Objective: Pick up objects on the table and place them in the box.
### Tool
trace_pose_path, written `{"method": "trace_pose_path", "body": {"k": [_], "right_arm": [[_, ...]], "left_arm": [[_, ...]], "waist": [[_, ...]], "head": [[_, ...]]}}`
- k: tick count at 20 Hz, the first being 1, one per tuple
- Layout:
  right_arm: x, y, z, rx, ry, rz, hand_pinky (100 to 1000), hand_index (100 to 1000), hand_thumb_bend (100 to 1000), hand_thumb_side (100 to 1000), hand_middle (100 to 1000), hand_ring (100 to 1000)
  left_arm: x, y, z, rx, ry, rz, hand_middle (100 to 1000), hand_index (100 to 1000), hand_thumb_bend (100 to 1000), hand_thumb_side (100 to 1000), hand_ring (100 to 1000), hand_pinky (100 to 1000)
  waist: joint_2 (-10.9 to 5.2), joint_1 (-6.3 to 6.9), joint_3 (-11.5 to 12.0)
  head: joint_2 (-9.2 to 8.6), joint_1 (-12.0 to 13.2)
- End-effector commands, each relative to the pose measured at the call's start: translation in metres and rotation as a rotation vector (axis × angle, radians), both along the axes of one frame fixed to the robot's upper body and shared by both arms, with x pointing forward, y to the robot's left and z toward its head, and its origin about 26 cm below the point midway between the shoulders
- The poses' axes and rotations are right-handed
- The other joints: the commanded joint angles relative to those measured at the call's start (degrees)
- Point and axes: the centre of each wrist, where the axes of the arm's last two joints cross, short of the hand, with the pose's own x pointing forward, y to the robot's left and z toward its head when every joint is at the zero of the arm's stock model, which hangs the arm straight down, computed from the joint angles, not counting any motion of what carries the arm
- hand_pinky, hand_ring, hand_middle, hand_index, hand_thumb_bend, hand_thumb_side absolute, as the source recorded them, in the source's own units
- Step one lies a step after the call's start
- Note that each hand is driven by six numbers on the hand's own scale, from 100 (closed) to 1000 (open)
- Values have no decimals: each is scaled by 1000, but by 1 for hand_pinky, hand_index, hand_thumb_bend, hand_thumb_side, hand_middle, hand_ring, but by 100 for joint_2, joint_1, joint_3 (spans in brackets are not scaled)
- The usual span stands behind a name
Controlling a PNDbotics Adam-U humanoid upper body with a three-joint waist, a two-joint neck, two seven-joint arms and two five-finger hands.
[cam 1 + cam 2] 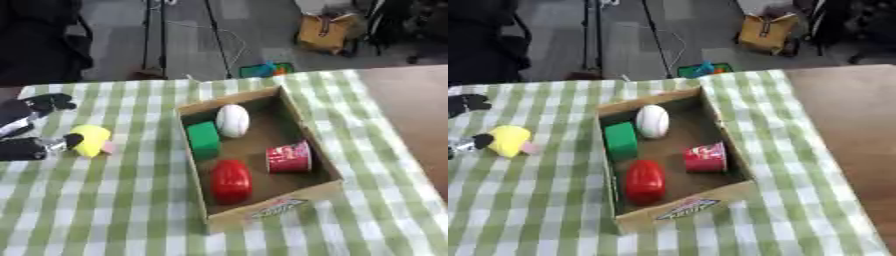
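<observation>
Left hand (39, 127) is open beside a yellow object (90, 140) over the checked cloth (131, 210); a ball (233, 120) is seen in the box (271, 207).

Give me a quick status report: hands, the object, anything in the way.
Left hand open beside yellow rounded object, left of open cardboard box. Right hand not in view. Box holds four items, room left. Path looks clear.

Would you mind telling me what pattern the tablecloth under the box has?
The tablecloth is green-and-white checked, seen best in the left eye view.
</observation>
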Motion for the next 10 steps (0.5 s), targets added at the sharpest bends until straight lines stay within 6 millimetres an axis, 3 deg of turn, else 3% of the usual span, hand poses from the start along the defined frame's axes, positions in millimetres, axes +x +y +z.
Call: {"method": "trace_pose_path", "body": {"k": [1, 10], "right_arm": [[-4, 0, 8, -18, -29, 11, 583, 758, 100, 446, 518, 613], [-4, 1, 8, -16, -27, 23, 583, 756, 100, 447, 516, 612]], "left_arm": [[1, 10, 14, 67, -3, 18, 1000, 1000, 470, 1000, 1000, 1000], [11, 8, 11, 129, 57, 54, 1000, 1000, 494, 1000, 1000, 1000]], "waist": [[-145, -10, -3], [-100, -14, -31]], "head": [[28, 26], [-12, 36]]}}
